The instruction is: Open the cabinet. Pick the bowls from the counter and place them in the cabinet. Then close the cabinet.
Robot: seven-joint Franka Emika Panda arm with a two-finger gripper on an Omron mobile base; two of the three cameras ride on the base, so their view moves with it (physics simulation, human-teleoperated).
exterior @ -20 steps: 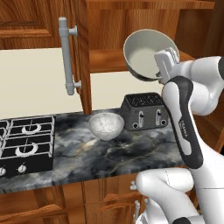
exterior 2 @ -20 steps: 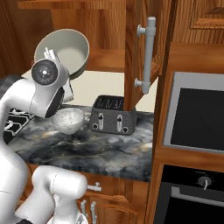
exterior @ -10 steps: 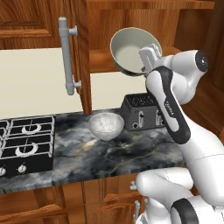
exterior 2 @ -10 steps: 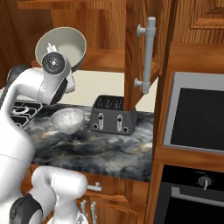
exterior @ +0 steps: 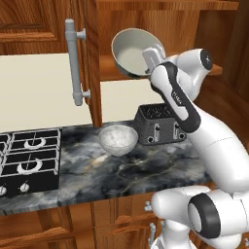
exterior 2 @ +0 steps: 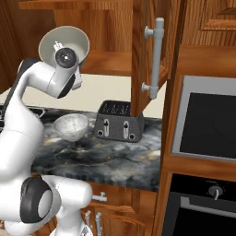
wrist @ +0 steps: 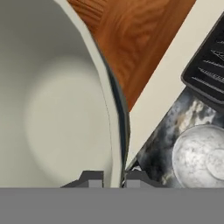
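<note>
Pincer (wrist: 114,177) clamped on cream bowl (exterior: 130,51) rim

You face a cream wall (exterior: 44,92) behind a black gas hob (exterior: 26,163). A black toaster (exterior 2: 117,120) stands nearby. A built-in oven (exterior 2: 207,120) sits in wooden panelling at your right.

- A bowl (exterior: 130,52) is held up in the air on its side, in front of the open cabinet (exterior: 160,29) and above the toaster (exterior: 158,125).
- The pincer (wrist: 113,178) clamps that bowl's rim.
- The second bowl (exterior: 118,139) sits on the tabletop (exterior: 126,170), just left of the toaster.
- The gas hob (exterior: 28,160) lies on the tabletop, left of that second bowl.
- The cabinet's open door (exterior: 85,58) hangs above the tabletop, over the gap between hob and second bowl.
- An oven (exterior 2: 207,120) stands right of the tabletop.
</note>
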